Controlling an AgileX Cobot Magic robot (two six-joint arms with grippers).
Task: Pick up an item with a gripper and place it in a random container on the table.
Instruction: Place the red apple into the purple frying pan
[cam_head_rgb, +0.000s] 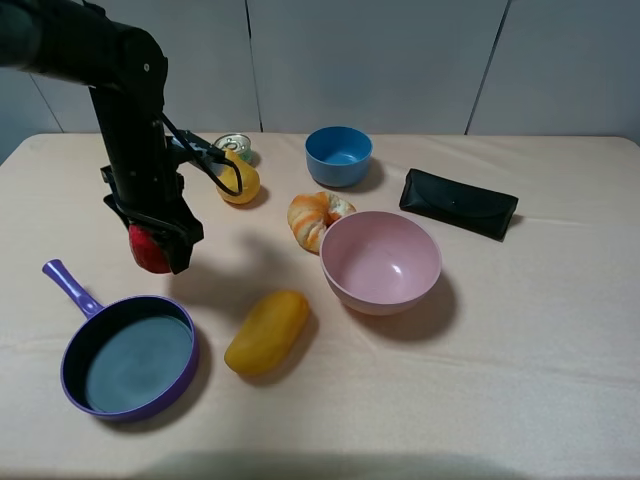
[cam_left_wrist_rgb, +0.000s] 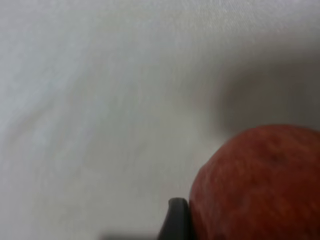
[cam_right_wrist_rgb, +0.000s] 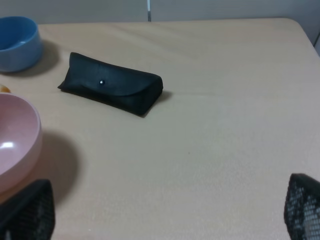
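While the left gripper (cam_head_rgb: 157, 248) hangs over the table (cam_head_rgb: 520, 380), its jaws are clamped on the apple (cam_head_rgb: 145, 250), red skin showing between the black fingers. The left wrist view confirms the grip: one dark finger (cam_left_wrist_rgb: 176, 222) lies against the apple (cam_left_wrist_rgb: 260, 185), and pale cloth fills the rest of that view, with a soft shadow (cam_left_wrist_rgb: 270, 95) set apart from the fruit. Whether the apple is fully clear of the cloth cannot be fixed from the high view, though it reads as raised. The right gripper (cam_right_wrist_rgb: 162, 215) stands wide open with nothing between its mesh-faced fingertips, and it does not show in the high view. The pan (cam_head_rgb: 190, 350) sits nearer the camera than the apple, with nothing inside it, its handle pointing up and left to the left of the held fruit; apple and pan do not touch. A mango (cam_head_rgb: 267, 331) lies just right of the pan, close but apart from it. Farther right of the pan, past the mango, is the pink bowl (cam_head_rgb: 375, 295), with an orange-and-white pastry (cam_head_rgb: 315, 218) touching or nearly touching its far left side. Beyond the pan, behind the left arm, a pear (cam_head_rgb: 240, 180) sits partly behind a loop of cable (cam_head_rgb: 205, 165), with a small tin (cam_head_rgb: 234, 145) just behind it. A blue bowl (cam_head_rgb: 338, 175) stands far beyond the pan to the right, and a black case (cam_head_rgb: 459, 203) lies farthest right of the pan.
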